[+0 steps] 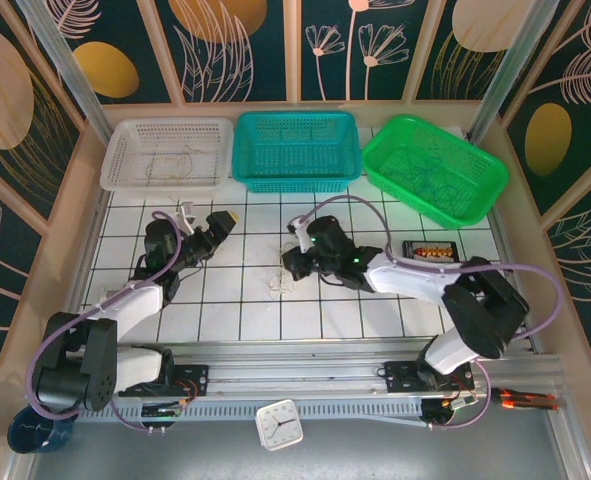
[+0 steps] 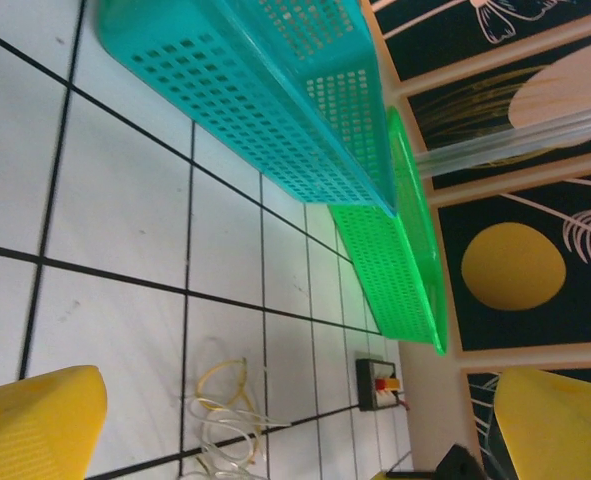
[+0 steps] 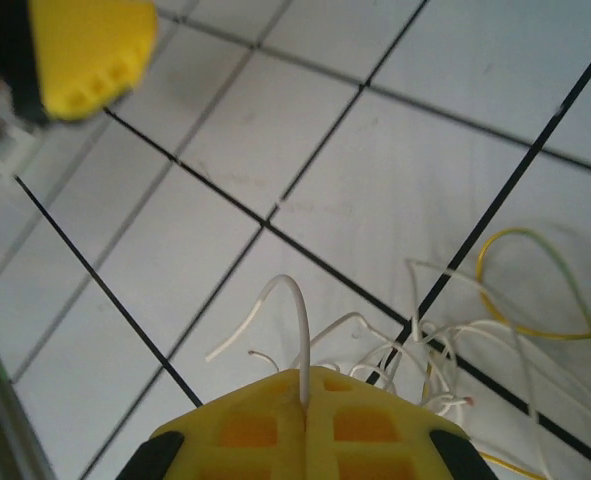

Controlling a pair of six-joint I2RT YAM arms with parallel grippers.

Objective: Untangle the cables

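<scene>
the table (image 1: 225, 312) is faced with white tiles ruled by black grid lines, and a pale wooden rim closes it in. behind and to both sides stand wall panels (image 1: 245, 40) in dark teal, printed with gold discs and cream leaf and flower outlines and set in light wood frames. an aluminium rail (image 1: 305, 372) runs along the near edge and carries the arm bases. a small white clock (image 1: 278, 424) lies in front of it.

three perforated baskets line the far edge, touching one another: a white basket (image 1: 125, 150) on the left, a teal basket (image 1: 297, 175) in the middle and a green basket (image 1: 475, 195) on the right, the green one turned at an angle. a small black box with an orange and red face (image 1: 430, 249) lies on the tiles near the green basket.

the cables (image 1: 282, 284) lie as a small loose tangle on the tiles near the middle of the table, in front of the teal basket and well apart from it. the right gripper (image 3: 306, 385) is above the tangle, its yellow fingertips pressed together on one whitish strand (image 3: 301, 320) that arcs up out of the seam between them. the other whitish and tan-yellow loops spread on the tiles just beside it. the left gripper (image 1: 215, 225) hangs above the tiles to the left of the tangle, its yellow fingers (image 2: 35, 425) spread wide apart and holding nothing.
</scene>
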